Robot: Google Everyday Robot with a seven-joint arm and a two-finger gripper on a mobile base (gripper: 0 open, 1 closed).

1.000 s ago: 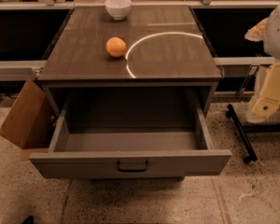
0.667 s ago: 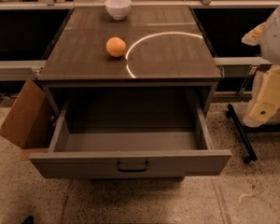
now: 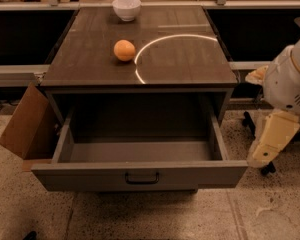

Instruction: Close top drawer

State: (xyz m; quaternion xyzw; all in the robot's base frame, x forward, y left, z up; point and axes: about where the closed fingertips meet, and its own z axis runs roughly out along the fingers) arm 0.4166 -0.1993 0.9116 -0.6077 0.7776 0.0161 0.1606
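The top drawer stood pulled far out from the front of the table, its dark handle in the middle of its grey front. An orange lay on the table, and a white bowl sat at the table's back edge. A cardboard box leaned at the table's left side. The end effector hung beside the table's right side, touching nothing. It was wide open.

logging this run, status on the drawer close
Gripper low at right, off the drawer. Top drawer wide open. Cardboard box alongside left, not blocking.
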